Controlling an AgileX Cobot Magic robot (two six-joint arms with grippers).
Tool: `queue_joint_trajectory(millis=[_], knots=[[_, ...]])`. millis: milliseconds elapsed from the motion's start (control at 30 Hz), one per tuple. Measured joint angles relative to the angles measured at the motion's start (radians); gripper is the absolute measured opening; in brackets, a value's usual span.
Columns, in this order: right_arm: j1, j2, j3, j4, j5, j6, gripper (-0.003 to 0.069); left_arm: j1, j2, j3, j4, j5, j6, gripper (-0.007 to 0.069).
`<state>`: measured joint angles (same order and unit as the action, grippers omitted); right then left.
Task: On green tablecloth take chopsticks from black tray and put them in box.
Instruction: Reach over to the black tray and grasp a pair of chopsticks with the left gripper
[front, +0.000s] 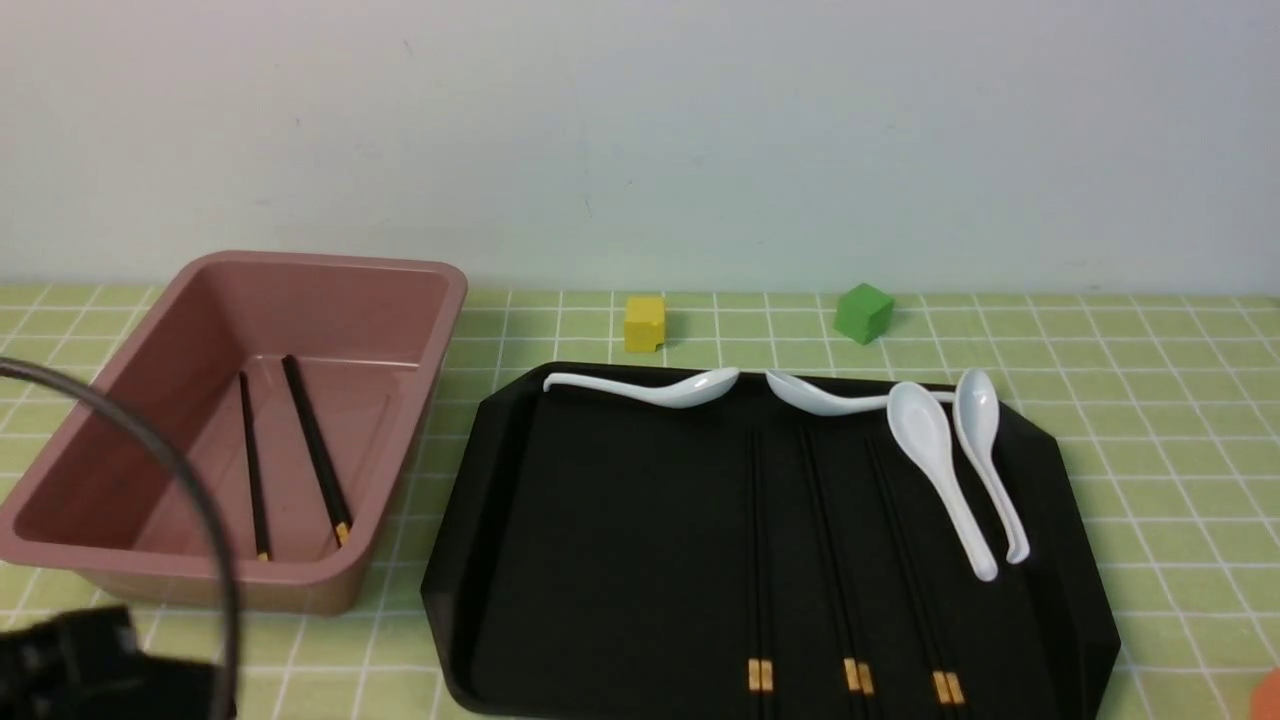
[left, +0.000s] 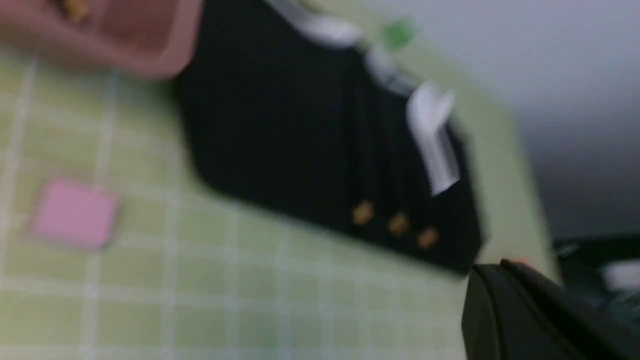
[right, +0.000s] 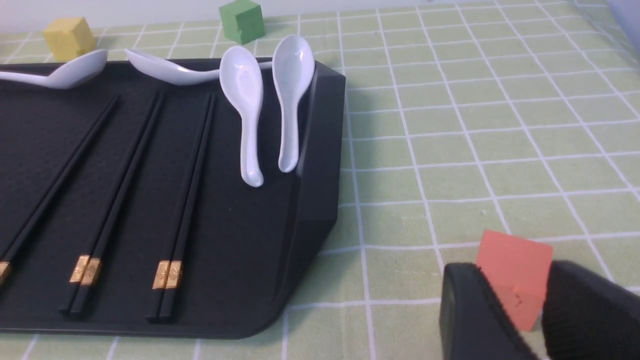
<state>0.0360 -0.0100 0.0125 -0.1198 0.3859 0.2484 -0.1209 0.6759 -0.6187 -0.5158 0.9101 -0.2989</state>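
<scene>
Three pairs of slim black chopsticks (right: 188, 200), gold-banded at one end, lie left of the right hand (right: 520, 285), its fingers parted; the left hand (left: 520, 305) is shut.

Lab setup (checked cloth (front: 1150, 400), blank wall (front: 640, 130)).

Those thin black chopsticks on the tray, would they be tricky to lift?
Probably. The chopsticks look stiff and light, but they lie flat on the black tray, so they may slip when gripped. Each pair lies side by side; one stick might get left behind.
</scene>
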Motion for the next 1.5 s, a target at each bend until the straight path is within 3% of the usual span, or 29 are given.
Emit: queue_joint_trajectory(millis=[67,200,267,367,467,500,567,600,767,867,1000,1200,1500], knots=[[0.0,0.0,0.0,0.0,0.0,0.0,0.0239,0.0,0.194,-0.072,0.114,0.149,0.009,-0.0013],[0.0,0.0,0.0,0.0,0.0,0.0,0.0239,-0.009,0.406,-0.165,0.113,0.212,0.026,-0.0013],[0.0,0.0,0.0,0.0,0.0,0.0,0.0239,-0.053,0.483,-0.204,0.085,0.211,0.03,-0.0013],[0.0,0.0,0.0,0.0,0.0,0.0,0.0239,-0.211,0.614,-0.274,0.085,0.176,-0.002,-0.0013],[0.0,0.0,0.0,0.0,0.0,0.0,0.0239,-0.33,0.702,-0.346,0.13,0.113,-0.089,-0.0013],[0.0,0.0,0.0,0.0,0.0,0.0,0.0239,-0.414,0.774,-0.405,0.185,0.072,-0.179,-0.0011],[0.0,0.0,0.0,0.0,0.0,0.0,0.0239,-0.457,0.823,-0.456,0.223,0.048,-0.241,-0.0001],[0.0,0.0,0.0,0.0,0.0,0.0,0.0239,-0.523,0.889,-0.537,0.296,0.031,-0.316,0.0026],[0.0,0.0,0.0,0.0,0.0,0.0,0.0239,-0.636,1.081,-0.734,0.44,0.038,-0.498,0.0171],[0.0,0.0,0.0,0.0,0.0,0.0,0.0239,-0.662,1.193,-0.857,0.473,0.077,-0.548,0.0271],[0.0,0.0,0.0,0.0,0.0,0.0,0.0239,-0.664,1.322,-1.016,0.478,0.147,-0.568,0.0334],[0.0,0.0,0.0,0.0,0.0,0.0,0.0239,-0.664,1.487,-1.218,0.482,0.2,-0.594,0.0345],[0.0,0.0,0.0,0.0,0.0,0.0,0.0239,-0.664,1.629,-1.355,0.51,0.244,-0.56,0.0345]])
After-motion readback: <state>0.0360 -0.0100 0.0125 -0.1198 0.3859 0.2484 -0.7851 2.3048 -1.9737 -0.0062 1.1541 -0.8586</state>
